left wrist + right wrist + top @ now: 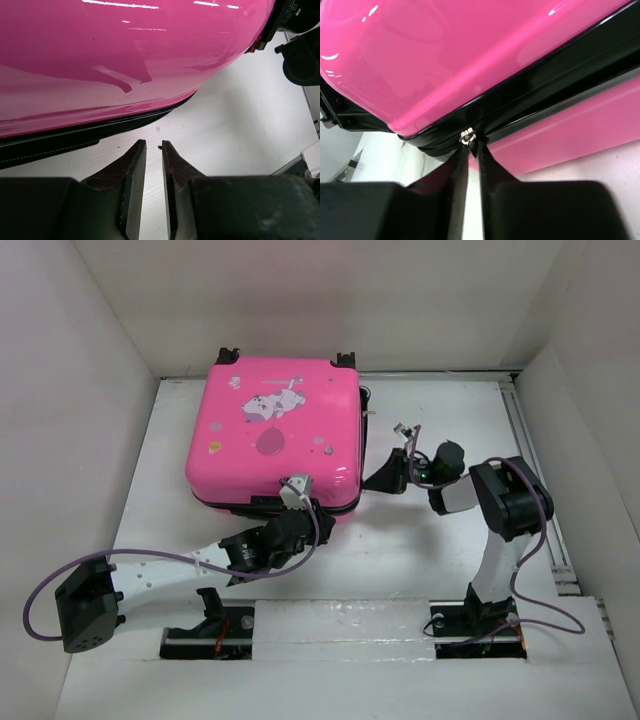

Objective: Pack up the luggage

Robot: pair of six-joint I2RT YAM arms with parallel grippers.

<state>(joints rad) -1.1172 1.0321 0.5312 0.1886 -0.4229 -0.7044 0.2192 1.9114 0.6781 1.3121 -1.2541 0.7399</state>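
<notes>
The luggage is a hot-pink hard-shell suitcase lying flat and closed at the rear middle of the white table, sticker side up. My left gripper is at its near edge. In the left wrist view its jaws stand almost together with nothing between them, just short of the pink shell. My right gripper is at the suitcase's right side. In the right wrist view it is shut on the pull of the silver zipper slider, which sits on the black zipper band between the pink shells.
White walls enclose the table on the left, back and right. A rail runs along the right side. The arm bases sit at the near edge. Part of the right arm shows in the left wrist view.
</notes>
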